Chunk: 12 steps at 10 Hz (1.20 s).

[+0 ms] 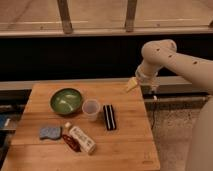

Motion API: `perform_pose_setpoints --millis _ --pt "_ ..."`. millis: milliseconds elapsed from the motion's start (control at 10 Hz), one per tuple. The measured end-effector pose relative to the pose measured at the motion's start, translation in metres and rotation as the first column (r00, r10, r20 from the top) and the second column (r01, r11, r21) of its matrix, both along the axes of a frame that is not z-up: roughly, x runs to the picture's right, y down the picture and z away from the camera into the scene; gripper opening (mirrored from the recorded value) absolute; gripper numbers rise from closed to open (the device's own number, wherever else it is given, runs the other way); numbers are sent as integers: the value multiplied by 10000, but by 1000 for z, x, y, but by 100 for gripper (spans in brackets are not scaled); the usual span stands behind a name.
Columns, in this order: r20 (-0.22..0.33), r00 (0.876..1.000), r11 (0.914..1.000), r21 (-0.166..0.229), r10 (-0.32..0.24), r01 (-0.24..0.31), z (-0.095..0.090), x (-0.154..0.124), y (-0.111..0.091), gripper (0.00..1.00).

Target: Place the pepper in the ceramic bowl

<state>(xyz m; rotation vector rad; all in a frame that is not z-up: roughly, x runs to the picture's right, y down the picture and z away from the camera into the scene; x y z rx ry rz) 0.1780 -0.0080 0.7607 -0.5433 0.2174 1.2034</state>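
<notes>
The dark red pepper [71, 143] lies on the wooden table [125, 145] near the front left, right beside the white labelled bottle [81, 139]. The green ceramic bowl [66, 100] stands at the table's back left with nothing in it. My gripper [133, 84] hangs above the table's back right corner at the end of the white arm [170, 59], far from the pepper and holding nothing that I can see.
A translucent plastic cup [91, 109] stands just right of the bowl. A black bar-shaped object [109, 117] lies right of the cup. A blue-grey sponge [50, 132] lies at the front left. A dark ledge and railing run behind the table.
</notes>
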Motion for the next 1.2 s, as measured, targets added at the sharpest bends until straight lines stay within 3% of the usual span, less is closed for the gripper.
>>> perform_pose_setpoints --millis 800,1000,1200 --pt "5 10000 10000 18 -25 25 0 -1 -1 80" --pt "385 9968 9973 247 -695 686 -7 -19 0 80" --pt "923 9825 9864 452 -1616 1580 -17 -70 10 80"
